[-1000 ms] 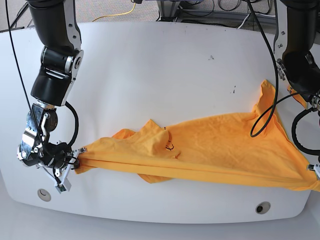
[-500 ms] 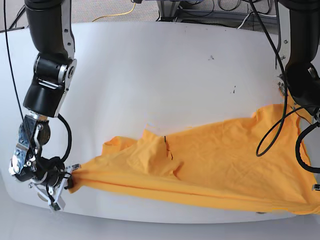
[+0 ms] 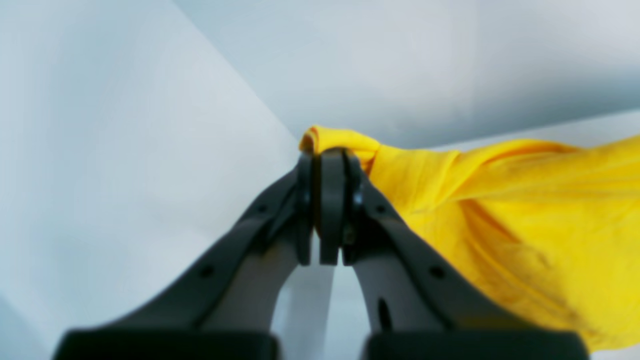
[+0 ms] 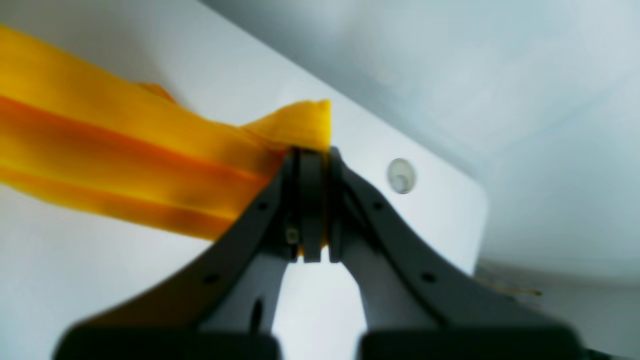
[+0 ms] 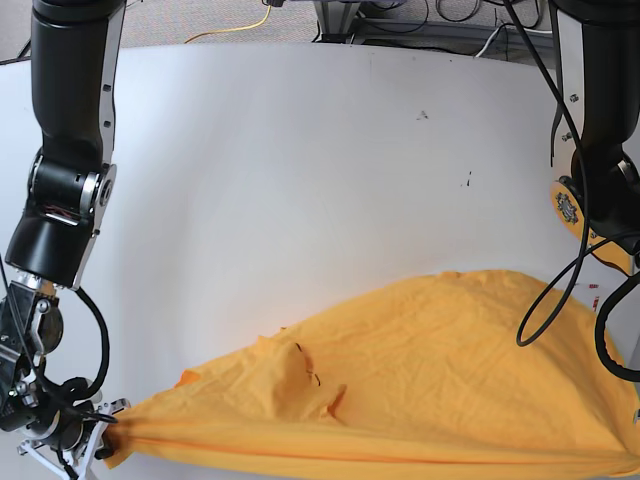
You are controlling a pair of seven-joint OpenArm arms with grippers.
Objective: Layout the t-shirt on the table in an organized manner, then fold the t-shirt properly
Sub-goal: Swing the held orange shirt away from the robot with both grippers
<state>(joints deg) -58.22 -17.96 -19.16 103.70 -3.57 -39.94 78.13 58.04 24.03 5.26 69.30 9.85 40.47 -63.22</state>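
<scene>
The orange-yellow t-shirt (image 5: 430,380) is held stretched between my grippers above the white table (image 5: 300,180), and its small black drawing (image 5: 305,365) faces up. My right gripper (image 5: 105,437) is shut on the shirt's left corner at the table's front left. The right wrist view shows that gripper (image 4: 310,152) pinching bunched cloth (image 4: 125,150). My left gripper (image 3: 327,155) is shut on a fold of the shirt (image 3: 500,200). In the base view it is out of frame at the lower right.
A round grommet (image 4: 401,176) sits near the table's rounded corner beside my right gripper. Small dark specks (image 5: 467,181) mark the tabletop. Black cables (image 5: 545,300) hang from the arm on the right over the shirt. A yellow cable (image 5: 235,30) lies on the floor behind.
Both grippers have drawn the shirt toward the table's front edge. The cloth has risen and now hides both front grommets in the base view.
</scene>
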